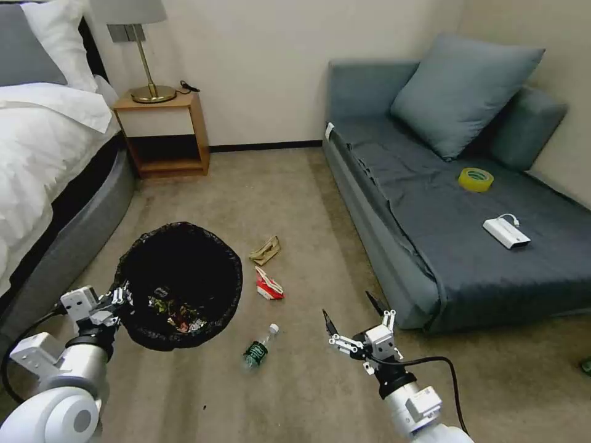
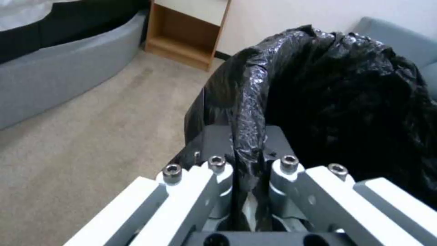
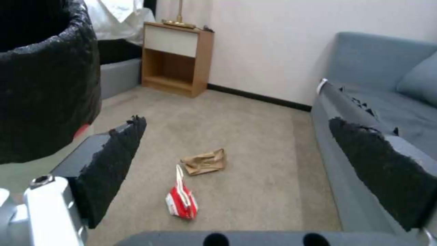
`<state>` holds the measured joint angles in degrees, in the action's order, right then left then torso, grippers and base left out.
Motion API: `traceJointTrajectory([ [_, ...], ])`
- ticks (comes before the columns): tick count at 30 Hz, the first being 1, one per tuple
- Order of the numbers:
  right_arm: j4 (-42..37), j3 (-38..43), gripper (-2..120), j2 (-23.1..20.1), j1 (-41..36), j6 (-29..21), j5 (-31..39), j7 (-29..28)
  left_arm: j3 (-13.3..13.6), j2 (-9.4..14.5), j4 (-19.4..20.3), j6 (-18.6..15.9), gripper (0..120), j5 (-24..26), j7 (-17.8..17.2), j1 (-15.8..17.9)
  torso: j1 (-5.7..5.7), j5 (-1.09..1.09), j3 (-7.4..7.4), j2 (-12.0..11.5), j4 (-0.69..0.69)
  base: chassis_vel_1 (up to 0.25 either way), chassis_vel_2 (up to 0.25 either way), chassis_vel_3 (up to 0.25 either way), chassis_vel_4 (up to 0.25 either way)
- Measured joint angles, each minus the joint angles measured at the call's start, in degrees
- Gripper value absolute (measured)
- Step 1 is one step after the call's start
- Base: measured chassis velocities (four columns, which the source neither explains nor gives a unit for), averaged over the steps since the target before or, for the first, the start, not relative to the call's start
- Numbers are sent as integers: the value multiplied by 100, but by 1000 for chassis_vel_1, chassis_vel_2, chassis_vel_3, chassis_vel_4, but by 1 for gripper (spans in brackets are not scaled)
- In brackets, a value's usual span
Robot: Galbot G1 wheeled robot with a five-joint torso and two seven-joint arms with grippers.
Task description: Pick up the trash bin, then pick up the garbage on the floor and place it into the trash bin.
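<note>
Bin pickup was done: my left gripper (image 1: 120, 303) pinched the bag-lined rim of the trash bin (image 1: 178, 283), holding it over the carpet. My right gripper (image 1: 357, 329) hung wide open, empty. 3 pieces remained on the floor: bottle (image 1: 258, 349), carton (image 1: 268, 285), paper scrap (image 1: 266, 250).

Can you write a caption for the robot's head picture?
Left gripper holds trash bin; open right gripper near bottle.

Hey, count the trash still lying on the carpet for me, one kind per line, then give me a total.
Tan paper scrap: 1
Red-and-white carton: 1
Clear bottle with green label: 1
Total: 3 pieces on the floor, not counting the wrappers already inside the trash bin.
</note>
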<state>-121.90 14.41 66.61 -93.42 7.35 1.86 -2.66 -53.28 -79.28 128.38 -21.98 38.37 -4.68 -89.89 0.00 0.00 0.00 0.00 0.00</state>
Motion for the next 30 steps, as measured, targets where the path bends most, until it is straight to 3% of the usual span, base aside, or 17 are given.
traceJointTrajectory([
  [19, 112, -154, 100, -125, 105, 53, 87, 84, -230, 8, -66, -1, 5, 97, -8, 58, -1, 0, 0, 0, 0, -17, 14, 17, -14],
  [30, 192, -281, 100, -139, 183, 71, 114, 99, -322, 41, -133, 57, 5, 71, 29, 65, 0, 1, 1, 0, 0, -187, 192, 178, -187],
])
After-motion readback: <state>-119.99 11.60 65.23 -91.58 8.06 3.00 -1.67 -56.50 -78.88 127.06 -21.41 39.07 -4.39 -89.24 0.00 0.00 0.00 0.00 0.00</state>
